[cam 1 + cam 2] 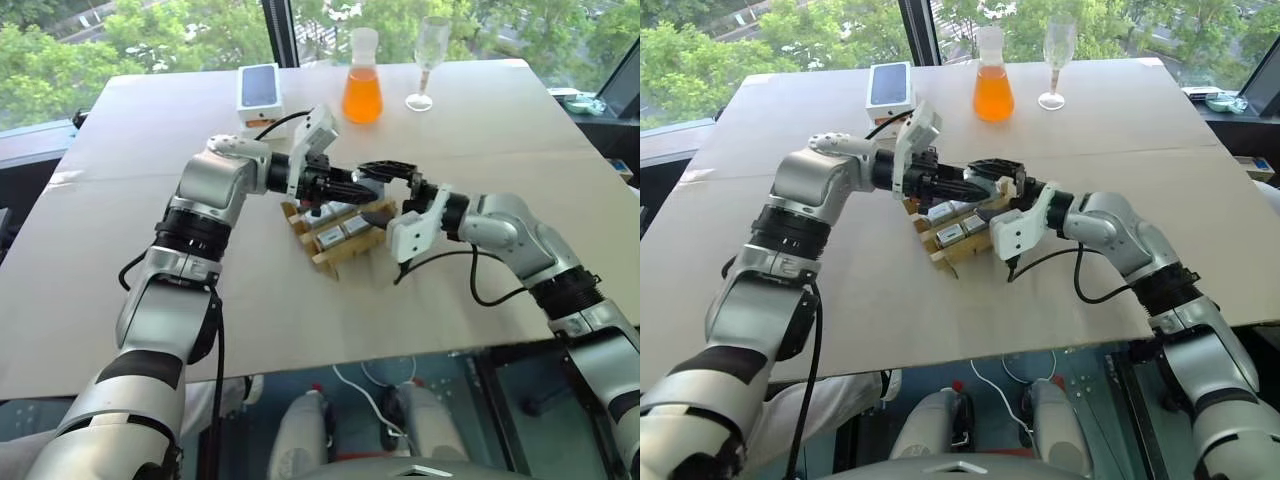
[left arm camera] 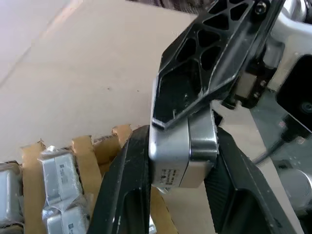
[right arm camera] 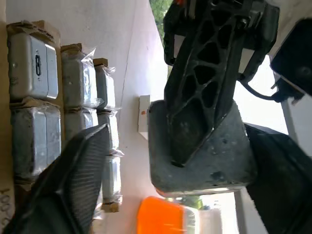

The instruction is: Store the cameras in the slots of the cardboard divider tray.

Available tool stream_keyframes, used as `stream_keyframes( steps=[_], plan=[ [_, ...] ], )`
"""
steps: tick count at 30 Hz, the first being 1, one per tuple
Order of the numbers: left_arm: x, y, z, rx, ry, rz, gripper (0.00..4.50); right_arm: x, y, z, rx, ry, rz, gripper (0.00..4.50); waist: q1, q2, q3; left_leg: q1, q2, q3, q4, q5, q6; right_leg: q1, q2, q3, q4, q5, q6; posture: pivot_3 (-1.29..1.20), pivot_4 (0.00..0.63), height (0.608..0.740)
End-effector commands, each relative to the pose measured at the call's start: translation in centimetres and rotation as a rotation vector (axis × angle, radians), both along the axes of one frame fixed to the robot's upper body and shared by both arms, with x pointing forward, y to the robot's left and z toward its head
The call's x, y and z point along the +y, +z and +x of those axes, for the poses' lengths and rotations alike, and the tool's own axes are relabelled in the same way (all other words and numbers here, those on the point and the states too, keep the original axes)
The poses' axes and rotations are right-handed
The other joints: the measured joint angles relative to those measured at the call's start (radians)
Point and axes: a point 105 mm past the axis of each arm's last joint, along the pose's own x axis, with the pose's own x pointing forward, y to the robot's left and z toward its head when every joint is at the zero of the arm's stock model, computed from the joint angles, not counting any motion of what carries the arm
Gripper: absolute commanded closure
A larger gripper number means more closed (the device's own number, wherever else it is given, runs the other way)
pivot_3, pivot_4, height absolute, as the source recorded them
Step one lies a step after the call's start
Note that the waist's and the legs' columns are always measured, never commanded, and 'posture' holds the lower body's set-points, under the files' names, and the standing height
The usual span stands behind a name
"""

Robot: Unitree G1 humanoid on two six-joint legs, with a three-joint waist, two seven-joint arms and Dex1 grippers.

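text: none legible | camera (image 2: pixel 181 158) label: print too small to read

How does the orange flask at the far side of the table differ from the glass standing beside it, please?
The flask is squat with a wide base and a short neck, while the glass is tall and slim on a thin stem and foot. The flask holds orange liquid; the glass looks empty. The flask stands nearer the white phone box, the glass further from it. Both are clear, upright and standing on the table.
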Motion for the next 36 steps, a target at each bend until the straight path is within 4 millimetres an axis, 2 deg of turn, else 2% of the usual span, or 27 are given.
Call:
stream_keyframes(
  steps=[1, 4, 8, 12, 15, 16, 18, 20, 22, 28, 36],
  plan=[
    [-0.5, -0.5, 1.9, -0.053, 0.121, -0.032, 3.59, -5.1, -1.0, 0.9, 0.11, -0.191, 0.089, 0.48, 0.012, 0.0, 0.0, -0.001, 0.0, 0.0, 0.001, 0.0, 0.0, 0.0, 0.0, 0.0, 0.0, 0.0, 0.0, 0.0, 0.15, 0.74],
    [-1.3, -2.1, 2.7, -0.065, 0.165, -0.014, 3.59, -7.5, -1.9, 0.6, 0.176, -0.293, 0.173, 0.48, 0.014, 0.0, 0.0, -0.003, -0.001, 0.0, 0.005, -0.001, 0.002, -0.001, -0.001, 0.0, 0.001, 0.0, 0.0, 0.0, 0.15, 0.74],
    [-2.1, -3.5, 3.7, -0.07, 0.227, -0.015, 3.59, -10.0, -1.9, -0.6, 0.327, -0.387, 0.489, 0.48, 0.005, 0.0, 0.0, -0.002, -0.001, 0.001, 0.005, -0.001, 0.002, -0.002, 0.0, 0.001, 0.003, 0.0, 0.0, 0.0, 0.15, 0.74],
    [-3.5, -4.0, 3.8, -0.07, 0.219, -0.023, 3.59, -10.8, -4.2, -3.8, 0.65, -0.386, 0.82, 0.48, 0.009, -0.001, 0.0, 0.0, 0.0, -0.001, 0.004, -0.001, 0.002, -0.001, 0.001, 0.0, 0.005, -0.001, 0.001, 0.0, 0.15, 0.74],
    [-4.1, -4.0, 3.8, -0.1, 0.212, -0.007, 3.59, -10.1, -5.3, -6.9, 0.841, -0.308, 0.974, 0.48, 0.012, -0.001, 0.0, 0.0, 0.0, -0.001, 0.005, -0.001, 0.002, -0.001, 0.001, 0.0, 0.007, -0.001, 0.002, 0.0, 0.15, 0.74],
    [-4.1, -4.0, 3.8, -0.109, 0.214, -0.003, 3.59, -9.5, -5.8, -8.2, 0.918, -0.269, 0.996, 0.48, 0.012, 0.0, 0.0, 0.0, 0.0, -0.001, 0.005, -0.001, 0.002, -0.001, 0.001, 0.0, 0.007, -0.002, 0.004, 0.0, 0.15, 0.74],
    [-4.0, -3.9, 3.7, -0.123, 0.215, 0.004, 3.59, -9.1, -5.6, -10.4, 0.945, -0.208, 1.036, 0.48, 0.012, -0.001, 0.0, 0.001, 0.0, -0.001, 0.005, -0.001, 0.002, 0.0, 0.001, 0.001, 0.007, -0.003, 0.005, 0.0, 0.15, 0.74],
    [-3.8, -4.2, 3.4, -0.136, 0.21, 0.021, 3.59, -9.1, -4.8, -11.5, 0.93, -0.139, 1.1, 0.48, 0.008, -0.001, 0.0, 0.001, 0.0, -0.001, 0.005, -0.003, 0.005, 0.0, 0.001, 0.001, 0.006, -0.003, 0.005, 0.0, 0.15, 0.74],
    [-3.7, -4.7, 3.1, -0.135, 0.21, 0.039, 3.59, -9.2, -5.8, -12.0, 1.025, -0.149, 1.096, 0.48, 0.002, -0.001, 0.0, 0.001, 0.0, -0.001, 0.005, -0.004, 0.006, 0.0, 0.002, 0.002, 0.006, -0.003, 0.006, 0.0, 0.15, 0.74],
    [-3.5, -5.6, 1.8, -0.192, 0.207, 0.087, 3.59, -9.9, -5.8, -12.7, 1.068, -0.073, 1.133, 0.48, 0.003, -0.001, 0.0, 0.002, 0.0, -0.001, 0.005, -0.004, 0.006, 0.001, 0.002, 0.002, 0.007, -0.003, 0.006, 0.0, 0.15, 0.74],
    [-3.0, -5.5, 1.5, -0.206, 0.289, 0.022, 3.59, -9.9, -5.9, -12.5, 1.066, -0.07, 1.122, 0.48, 0.011, -0.001, 0.0, 0.002, 0.001, -0.002, 0.005, -0.004, 0.006, 0.001, 0.002, 0.002, 0.007, -0.003, 0.006, 0.0, 0.15, 0.74]
  ],
)
